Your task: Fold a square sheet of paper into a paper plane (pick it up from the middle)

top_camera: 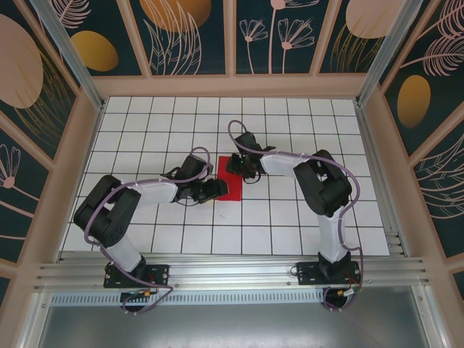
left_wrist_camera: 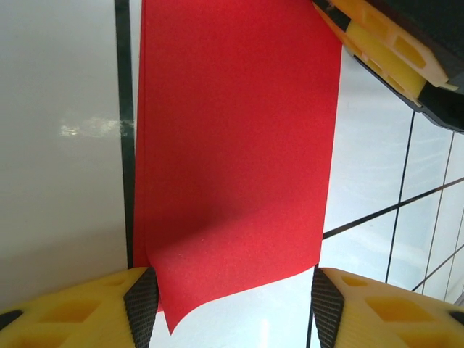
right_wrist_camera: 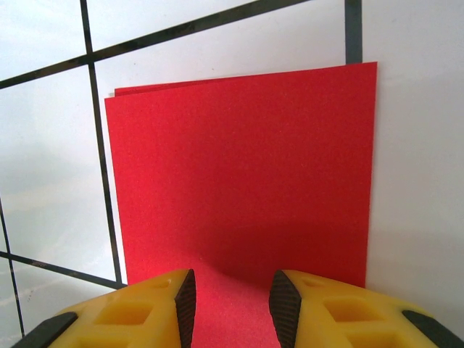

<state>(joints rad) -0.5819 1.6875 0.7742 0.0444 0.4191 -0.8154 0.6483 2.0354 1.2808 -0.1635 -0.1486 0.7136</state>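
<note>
The square sheet of paper [top_camera: 233, 186] is bright red and lies folded in half as a long rectangle on the white grid table. My left gripper [top_camera: 218, 190] sits at its near left end and is open. In the left wrist view the paper [left_wrist_camera: 232, 145] has a loose corner curling up between the wide-apart fingertips [left_wrist_camera: 141, 304]. My right gripper [top_camera: 238, 167] is at the paper's far end. In the right wrist view the paper [right_wrist_camera: 246, 174] runs up into the gap of the right gripper [right_wrist_camera: 233, 308], whose jaws stand apart, not closed on it.
The white tiled table [top_camera: 290, 217] stretches all around the paper. Wooden frame posts and patterned walls [top_camera: 196, 36] enclose it at the back and sides. A finger of the right gripper [left_wrist_camera: 384, 43] reaches over the paper's far corner in the left wrist view.
</note>
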